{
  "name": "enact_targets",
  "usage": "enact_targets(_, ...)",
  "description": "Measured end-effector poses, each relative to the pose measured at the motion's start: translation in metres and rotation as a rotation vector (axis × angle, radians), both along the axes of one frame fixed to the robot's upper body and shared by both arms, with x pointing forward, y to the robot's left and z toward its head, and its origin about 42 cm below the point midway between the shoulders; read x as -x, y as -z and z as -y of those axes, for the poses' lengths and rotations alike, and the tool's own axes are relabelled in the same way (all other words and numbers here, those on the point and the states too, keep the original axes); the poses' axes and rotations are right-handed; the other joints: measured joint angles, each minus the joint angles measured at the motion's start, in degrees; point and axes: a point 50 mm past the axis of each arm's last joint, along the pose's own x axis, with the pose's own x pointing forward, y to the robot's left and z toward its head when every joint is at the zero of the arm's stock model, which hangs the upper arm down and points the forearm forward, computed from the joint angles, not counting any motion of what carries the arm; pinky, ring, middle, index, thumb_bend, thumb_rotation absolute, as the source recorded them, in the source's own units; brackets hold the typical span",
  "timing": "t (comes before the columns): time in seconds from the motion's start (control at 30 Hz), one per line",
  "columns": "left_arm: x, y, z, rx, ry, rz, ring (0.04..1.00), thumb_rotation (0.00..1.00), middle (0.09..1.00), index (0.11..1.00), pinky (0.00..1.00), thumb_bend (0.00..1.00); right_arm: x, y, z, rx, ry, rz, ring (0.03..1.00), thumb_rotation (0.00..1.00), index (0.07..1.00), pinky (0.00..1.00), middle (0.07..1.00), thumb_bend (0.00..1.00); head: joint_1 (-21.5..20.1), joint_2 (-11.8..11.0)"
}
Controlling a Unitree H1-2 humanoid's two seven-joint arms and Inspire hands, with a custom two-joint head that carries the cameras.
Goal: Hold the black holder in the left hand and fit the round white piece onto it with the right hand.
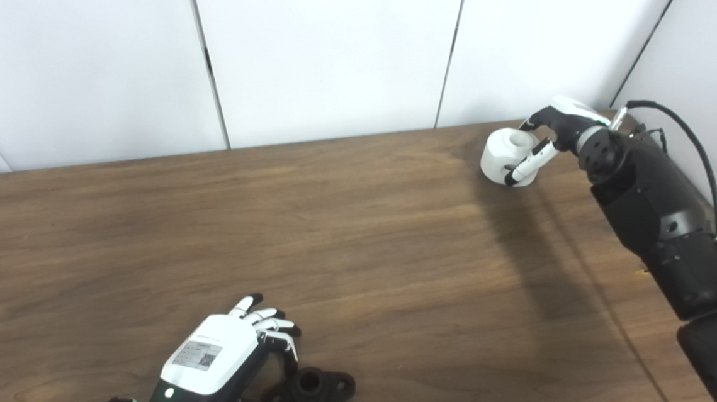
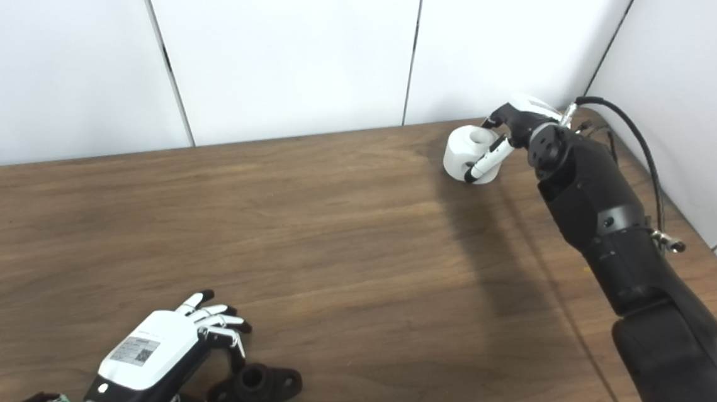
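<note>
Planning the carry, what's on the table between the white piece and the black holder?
Nothing: bare table between white piece and black holder, in both views.

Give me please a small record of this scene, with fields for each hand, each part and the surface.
left hand: near edge of the table, thumb and index finger at the black holder, cannot tell if the grasp is closed
right hand: far right corner, fingers wrapped on the round white piece
black holder: at the left hand's thumb and index finger, cannot tell if held
round white piece: far right, low over or on the table, cannot tell
parts: far apart, not fitted
table: brown wood
</note>
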Motion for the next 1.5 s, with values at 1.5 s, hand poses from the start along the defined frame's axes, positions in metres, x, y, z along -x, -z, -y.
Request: enact_targets(1.5,0.0005,-0.0008,0.0003,-0.002,-0.001,-0.004,0.88,0.06,0.787,0.487,0.99,0.52,0.0022,0.003,0.001,-0.037,-0.009,0.013,0.86,0.14,0.483,1.0,0.758,0.52,0.26,0.35)
